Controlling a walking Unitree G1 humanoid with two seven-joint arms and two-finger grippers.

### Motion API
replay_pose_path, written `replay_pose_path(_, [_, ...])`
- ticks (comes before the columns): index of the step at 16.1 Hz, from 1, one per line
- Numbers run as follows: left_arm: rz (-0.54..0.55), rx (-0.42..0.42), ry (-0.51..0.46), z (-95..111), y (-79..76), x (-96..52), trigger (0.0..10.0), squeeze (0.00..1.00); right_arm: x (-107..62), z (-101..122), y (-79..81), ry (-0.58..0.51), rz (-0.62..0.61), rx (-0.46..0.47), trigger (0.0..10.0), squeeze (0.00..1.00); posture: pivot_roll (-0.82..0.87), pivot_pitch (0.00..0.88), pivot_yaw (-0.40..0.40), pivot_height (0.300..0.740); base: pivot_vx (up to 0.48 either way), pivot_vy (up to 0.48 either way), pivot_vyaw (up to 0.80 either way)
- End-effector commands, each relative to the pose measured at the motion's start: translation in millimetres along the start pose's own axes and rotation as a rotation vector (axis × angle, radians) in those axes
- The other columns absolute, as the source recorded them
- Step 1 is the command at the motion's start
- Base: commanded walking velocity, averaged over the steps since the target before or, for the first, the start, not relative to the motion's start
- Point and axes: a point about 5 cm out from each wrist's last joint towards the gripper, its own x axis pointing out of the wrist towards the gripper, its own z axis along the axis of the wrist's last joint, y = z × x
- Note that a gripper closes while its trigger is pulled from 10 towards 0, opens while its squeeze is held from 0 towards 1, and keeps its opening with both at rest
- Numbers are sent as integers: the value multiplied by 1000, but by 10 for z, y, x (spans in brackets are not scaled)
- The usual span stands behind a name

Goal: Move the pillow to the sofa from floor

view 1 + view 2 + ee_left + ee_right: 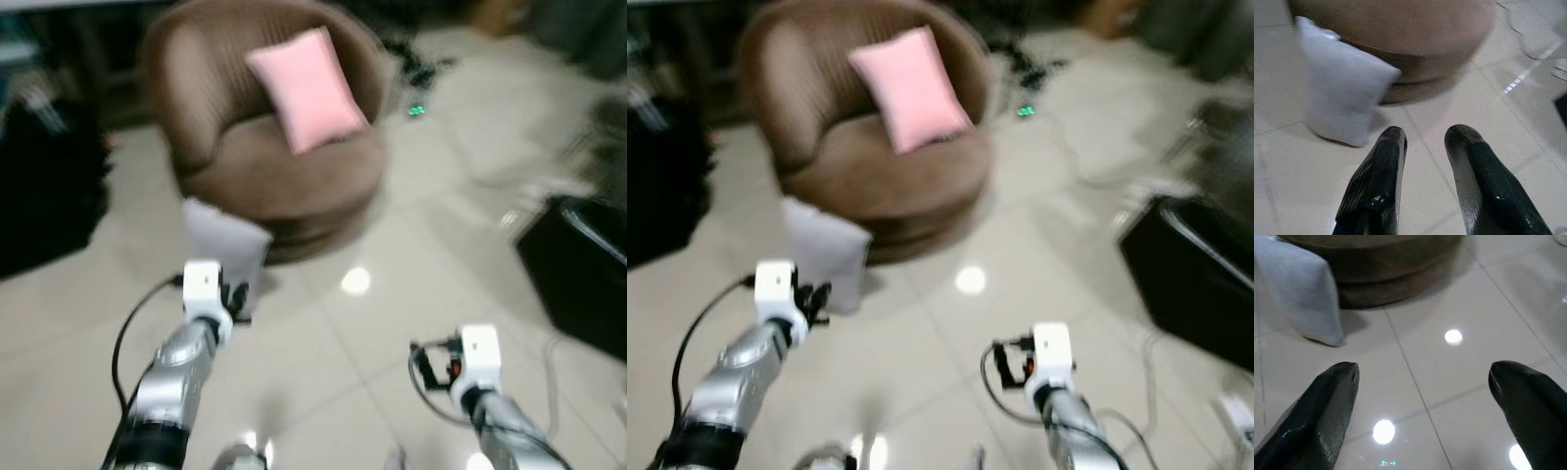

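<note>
**Tiled living room, white pillow on the floor against the sofa**

A glossy cream tiled floor (411, 323) fills the near part of the scene, with ceiling lights mirrored in it. At the far middle stands a round brown sofa (294, 186) with a curved back, and a pink cushion (309, 88) leans upright against that back on the seat. A black box-like object (578, 269) sits on the floor at the right, and another dark mass (44, 186) lies at the far left; blur hides what either is. Dark cables (416, 64) trail over the tiles beyond the sofa.

The white pillow (225, 245) stands tilted on the floor, resting against the near left base of the sofa.

The left gripper (1425, 142) is held out high above the floor, still well short of the pillow; its two black fingers are slightly apart, with nothing between them. The right gripper (1422, 377) hovers over bare tile to the right of the pillow, well apart from it, fingers spread wide and empty. Both silver arms reach forward from the near edge.
</note>
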Motion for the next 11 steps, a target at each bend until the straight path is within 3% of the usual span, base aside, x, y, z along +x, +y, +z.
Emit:
replay_pose_path(1, [18,17,-8,13,31,-28,10000,0,-28,56,3,-23,-1,-3,10000,0,-112,140,-81,740,307,368,0])
replay_pose_path(3, [16,50,-19,33,3,-37,10000,0,-57,131,-39,-56,-23,-7,10000,0,-109,137,-83,740,354,319,0])
replay_pose_path(11, [2,77,-18,28,-58,-139,10000,0,-90,262,140,-76,-13,-7,10000,0,-99,169,-81,740,461,0,0])
